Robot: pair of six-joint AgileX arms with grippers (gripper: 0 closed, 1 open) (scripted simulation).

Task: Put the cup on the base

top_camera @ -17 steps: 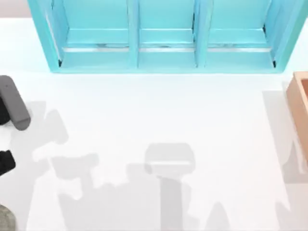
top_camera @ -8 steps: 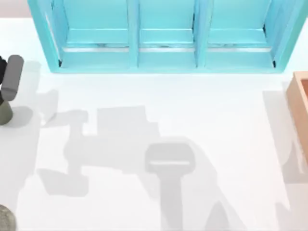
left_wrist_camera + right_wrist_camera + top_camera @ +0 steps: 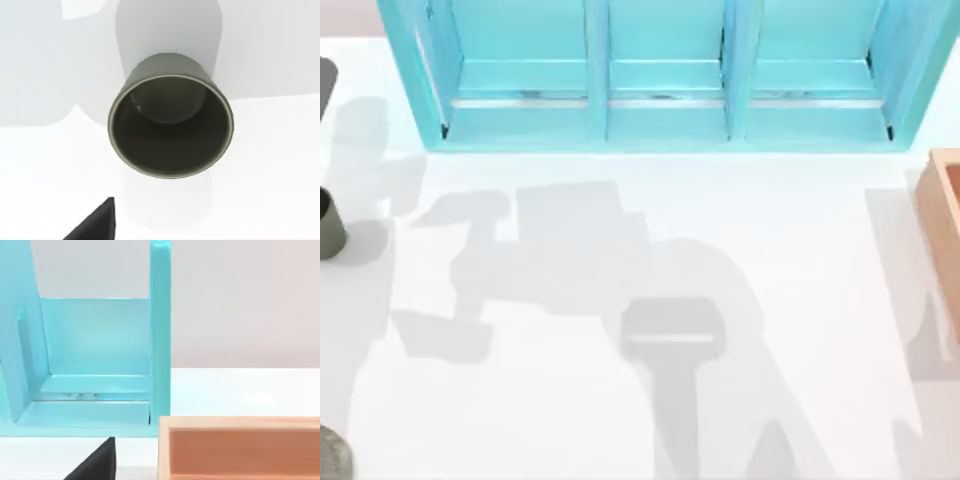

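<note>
Cup (image 3: pixel 328 224) upright at table's 9 o'clock edge; left wrist view looks into cup (image 3: pixel 170 125). Base (image 3: pixel 332 455) at 8 o'clock corner, well apart. Cannot tell either gripper's finger state. Shelf (image 3: pixel 660 75) at 12 o'clock, box (image 3: pixel 945 215) at 3.

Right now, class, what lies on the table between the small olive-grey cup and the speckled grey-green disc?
Nothing: the top view shows bare white table between the olive-grey cup and grey-green disc.

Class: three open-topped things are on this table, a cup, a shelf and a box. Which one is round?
The cup, at the table's left edge: its rim is a circle, while the turquoise shelf and tan box are straight-sided.
</note>
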